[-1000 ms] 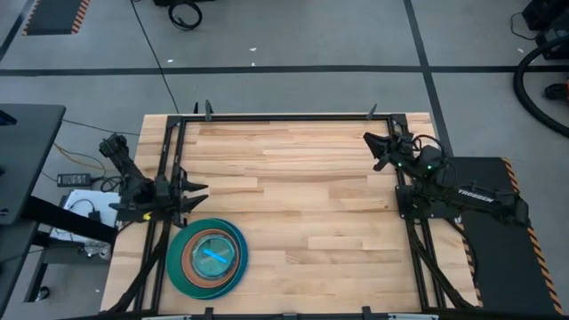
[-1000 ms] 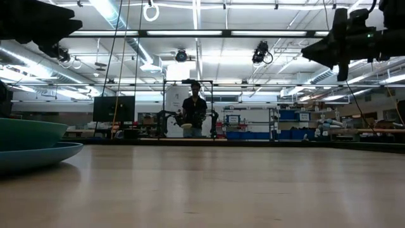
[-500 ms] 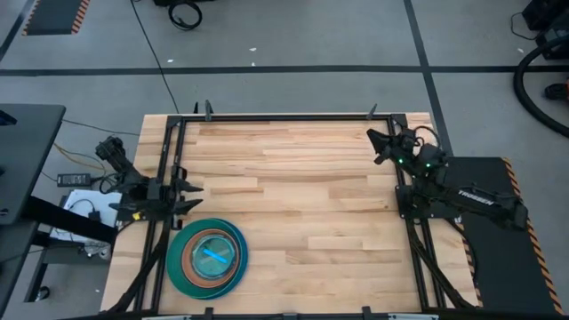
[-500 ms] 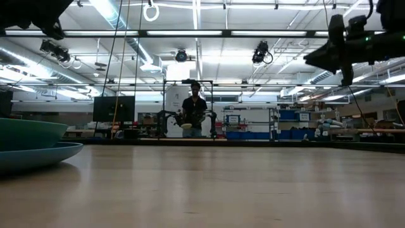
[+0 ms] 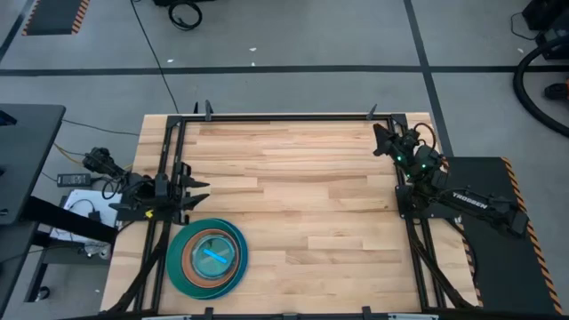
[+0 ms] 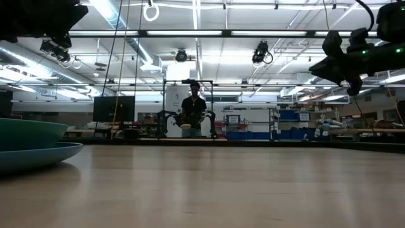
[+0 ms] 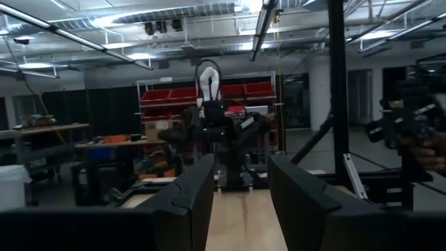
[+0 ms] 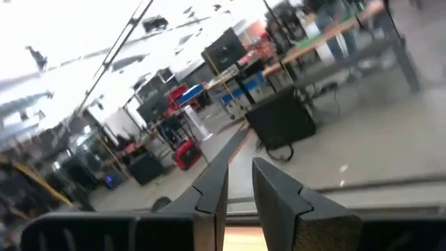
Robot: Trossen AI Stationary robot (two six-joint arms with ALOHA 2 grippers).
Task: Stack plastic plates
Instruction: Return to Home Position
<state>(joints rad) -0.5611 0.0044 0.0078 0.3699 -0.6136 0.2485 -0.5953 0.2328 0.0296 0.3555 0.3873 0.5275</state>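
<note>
The plastic plates (image 5: 206, 258) sit nested in one stack on the table's near left part. A large teal plate is the outermost, with a salmon ring and a cyan patch inside it. In the low view the stack (image 6: 28, 144) rests on its bottom plate at the left edge. My left gripper (image 5: 201, 188) hovers just beyond the stack at the table's left edge, open, with nothing between its fingers (image 7: 240, 167). My right gripper (image 5: 377, 136) hangs above the far right corner. Its fingers (image 8: 239, 174) stand a narrow gap apart and hold nothing.
Black frame rails (image 5: 284, 116) run along the table's edges and hold both arm bases. The bare wooden top (image 5: 302, 204) stretches between the stack and the right arm. A person (image 6: 193, 111) stands in the room far behind the table.
My left arm has barely moved, and its gripper still points toward the table's right edge. My right gripper has moved toward the far edge and sunk a little. The stack has stayed where it was.
</note>
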